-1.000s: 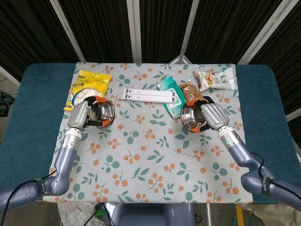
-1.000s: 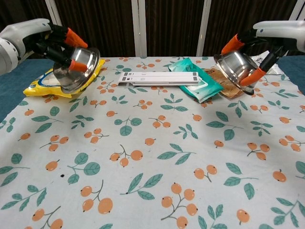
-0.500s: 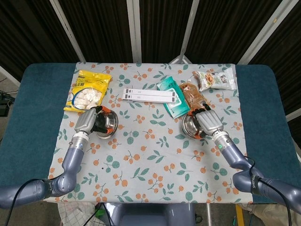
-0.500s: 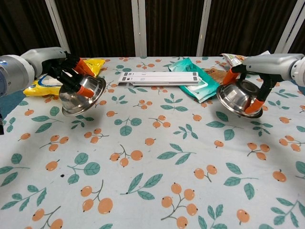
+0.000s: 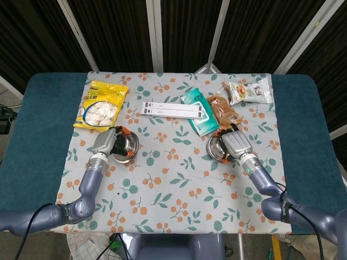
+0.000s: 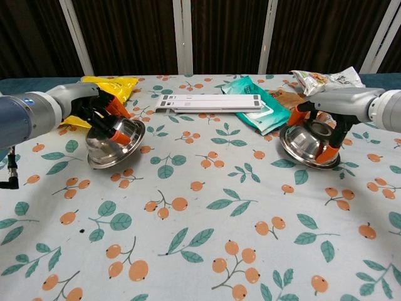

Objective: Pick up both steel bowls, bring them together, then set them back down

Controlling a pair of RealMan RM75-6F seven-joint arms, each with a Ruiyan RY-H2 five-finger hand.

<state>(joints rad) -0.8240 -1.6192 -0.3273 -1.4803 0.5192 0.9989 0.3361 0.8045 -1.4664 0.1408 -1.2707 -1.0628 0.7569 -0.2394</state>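
Observation:
Two steel bowls are low over the floral tablecloth [image 5: 173, 179]. The left bowl [image 5: 127, 147] [image 6: 116, 145] is tilted, its lower rim at or just above the cloth. My left hand [image 5: 106, 142] [image 6: 104, 115] grips its sides near the upturned base with orange-tipped fingers. The right bowl [image 5: 217, 148] [image 6: 303, 146] sits nearly flat on the cloth on the right side. My right hand [image 5: 234, 143] [image 6: 330, 123] holds it, fingers spread on its sides around the upturned base. The bowls are far apart, one on each side of the table.
A yellow snack bag [image 5: 101, 103] lies behind the left bowl. A white strip [image 5: 173, 110], a teal pack [image 5: 196, 111], a brown packet [image 5: 223, 108] and a snack bag [image 5: 248, 90] lie along the back. Blue table edges flank the cloth.
Both hands have come down and slightly forward with their bowls, from raised and tilted to the level of the cloth. Both hands still hold the bowls.

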